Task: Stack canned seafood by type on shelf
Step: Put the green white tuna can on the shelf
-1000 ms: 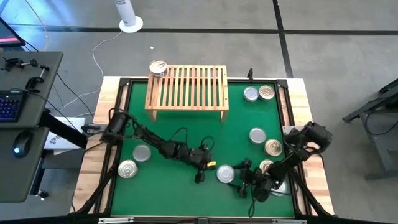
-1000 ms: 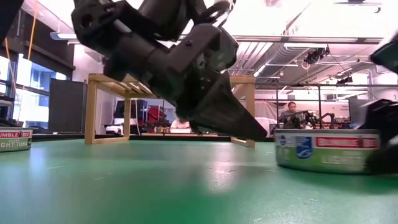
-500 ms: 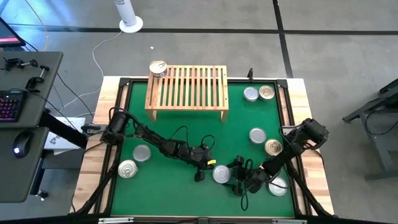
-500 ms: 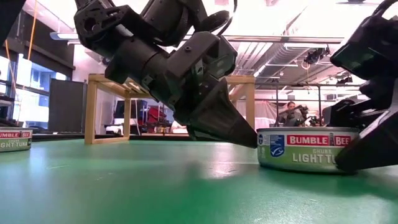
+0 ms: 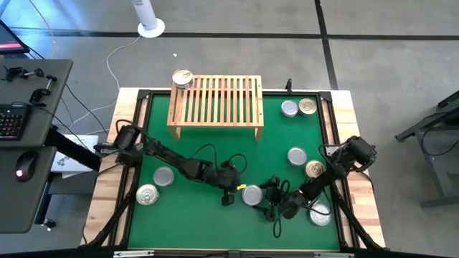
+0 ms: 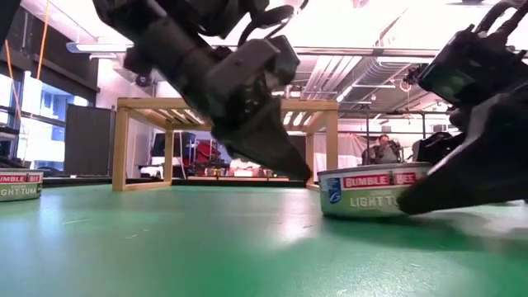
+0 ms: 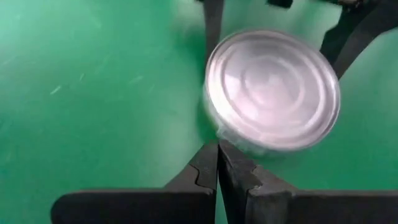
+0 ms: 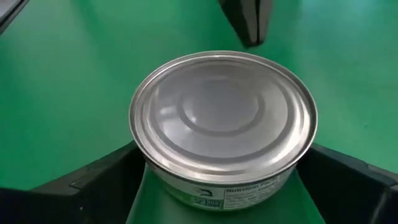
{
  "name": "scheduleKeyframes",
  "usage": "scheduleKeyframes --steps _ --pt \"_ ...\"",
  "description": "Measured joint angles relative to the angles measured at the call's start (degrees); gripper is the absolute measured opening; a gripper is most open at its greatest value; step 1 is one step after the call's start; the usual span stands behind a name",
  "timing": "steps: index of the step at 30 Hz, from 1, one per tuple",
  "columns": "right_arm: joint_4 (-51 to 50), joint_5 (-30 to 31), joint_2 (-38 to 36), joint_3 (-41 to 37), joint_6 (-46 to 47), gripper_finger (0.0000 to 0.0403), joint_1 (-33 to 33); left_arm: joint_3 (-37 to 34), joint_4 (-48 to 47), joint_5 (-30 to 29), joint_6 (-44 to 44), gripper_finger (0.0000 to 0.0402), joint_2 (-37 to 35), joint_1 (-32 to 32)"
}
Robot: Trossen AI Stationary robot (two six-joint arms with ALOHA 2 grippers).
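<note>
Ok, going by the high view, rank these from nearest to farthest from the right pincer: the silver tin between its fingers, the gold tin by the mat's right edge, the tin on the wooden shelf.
1. Silver round tin, between the right pincer's fingers.
2. Gold-lidded tin, toward the mat's right edge.
3. Tin on the light-wood slatted shelf, at its far left corner.

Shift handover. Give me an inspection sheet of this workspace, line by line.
Surface: green mat, wood border.
Job's things: shelf at the far edge, one tin at its corner; eight tins loose on the mat; silver tin between both grippers.
Clutter: nothing seen.
Grippers: right gripper open, fingers either side of the silver tin; left gripper shut, tips at the tin's other side.
Cables: loops along both arms; white cord on the floor.
Surroundings: desk with keyboard and mouse; a person in the background.
</note>
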Motion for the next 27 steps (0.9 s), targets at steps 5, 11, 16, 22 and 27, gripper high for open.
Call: scheduleKeyframes --steps 5,11,16,22,27 --pt "0.04 0.54 0.0 0.02 -0.15 0.0385 0.09 -0.02 -1.59 -0.1 -0.47 0.0 -0.91 -1.65" --pt "-0.09 0.34 -0.19 0.02 -0.15 0.0372 0.27 -0.09 -1.8 -2.43 -0.53 0.0 -0.56 -3.24" --pt "-1.17 0.3 -1.36 0.02 -0.14 0.0363 1.17 -0.09 -1.77 -4.3 -0.56 0.0 -0.56 -3.58" --pt "-5.84 -4.88 -2.16 0.13 2.21 0.0361 0.86 -0.09 -1.75 -4.43 -0.58 0.0 -0.56 -3.56" --pt "-5.88 -6.92 -2.21 0.15 0.51 0.0361 -0.1 -0.09 -1.74 -4.41 -0.57 0.0 -0.56 -3.56"
